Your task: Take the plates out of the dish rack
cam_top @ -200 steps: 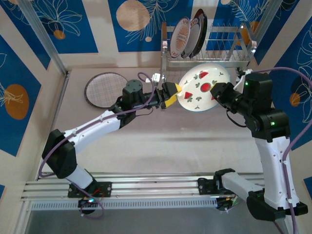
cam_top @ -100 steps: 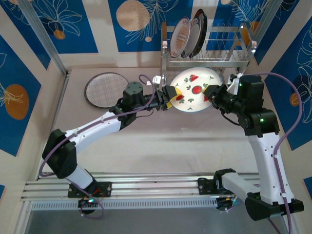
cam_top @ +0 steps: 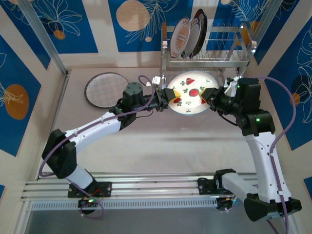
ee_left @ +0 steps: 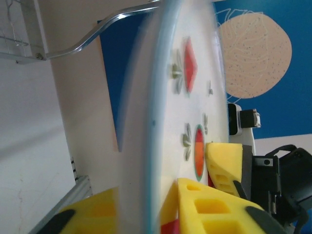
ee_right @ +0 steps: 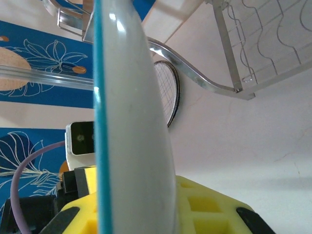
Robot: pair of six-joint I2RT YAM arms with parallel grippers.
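Note:
A white plate with red strawberries (cam_top: 191,92) hangs in the air just in front of the chrome dish rack (cam_top: 229,54), tilted up on edge. My left gripper (cam_top: 168,97) is shut on its left rim and my right gripper (cam_top: 208,93) is shut on its right rim. In the left wrist view the plate (ee_left: 204,73) stands edge-on between my yellow pads (ee_left: 209,209). The right wrist view has its rim (ee_right: 126,122) running between that gripper's pads (ee_right: 204,202). Three plates (cam_top: 187,35) stand upright in the rack's upper left slots.
A plaid-grid plate (cam_top: 106,90) lies flat on the table at the left, also behind the held plate (ee_right: 168,92). The rack's wavy lower shelf (ee_right: 258,39) is close behind. Blue patterned walls close in the back and sides.
The right arm has carried the strawberry plate left and down. The left gripper, open a second ago, has shut on the plate's left rim.

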